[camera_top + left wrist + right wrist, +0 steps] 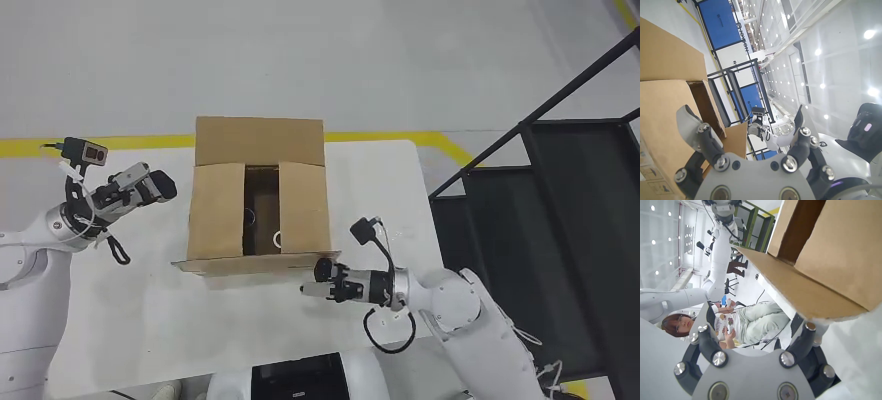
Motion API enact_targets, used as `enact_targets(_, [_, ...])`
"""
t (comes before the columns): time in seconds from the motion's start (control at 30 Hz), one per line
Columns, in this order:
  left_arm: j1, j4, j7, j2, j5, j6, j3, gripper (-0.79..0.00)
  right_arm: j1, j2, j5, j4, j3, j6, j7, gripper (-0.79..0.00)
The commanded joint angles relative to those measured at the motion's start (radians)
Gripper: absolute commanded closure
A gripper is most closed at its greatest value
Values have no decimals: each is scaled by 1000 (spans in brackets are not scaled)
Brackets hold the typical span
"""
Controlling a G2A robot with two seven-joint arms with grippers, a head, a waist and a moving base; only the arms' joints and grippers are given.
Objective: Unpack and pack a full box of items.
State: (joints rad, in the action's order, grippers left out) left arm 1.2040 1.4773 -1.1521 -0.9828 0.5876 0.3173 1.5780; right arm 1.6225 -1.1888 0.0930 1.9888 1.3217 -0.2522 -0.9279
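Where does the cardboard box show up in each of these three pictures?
Top view: box in the middle of the table.
Left wrist view: box close beside the left gripper.
Right wrist view: box just past the right gripper.
Shared landmark: the dark gap between its top flaps.

Matt cardboard box [218, 225]; table [150, 310] smooth, prob. laminate.

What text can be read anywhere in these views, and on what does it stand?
Blue panels in the room: dark brand lettering, turned sideways; a brand name, so not quoted.
Labels on the cardboard box side: handling pictograms; any print is too small to read.
No other numbers or signs are legible.
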Motion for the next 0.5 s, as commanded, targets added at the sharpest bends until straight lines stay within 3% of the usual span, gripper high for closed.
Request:
enact_targets(0.0, [2,3,1,1,0,-1,1,-785,-34,-3,-4,-27,-20,8,31,-785])
enact_targets(0.47, [11,14,-20,5,5,-23,-8,-785,-167,-16,76,-192,-152,56,141,-785])
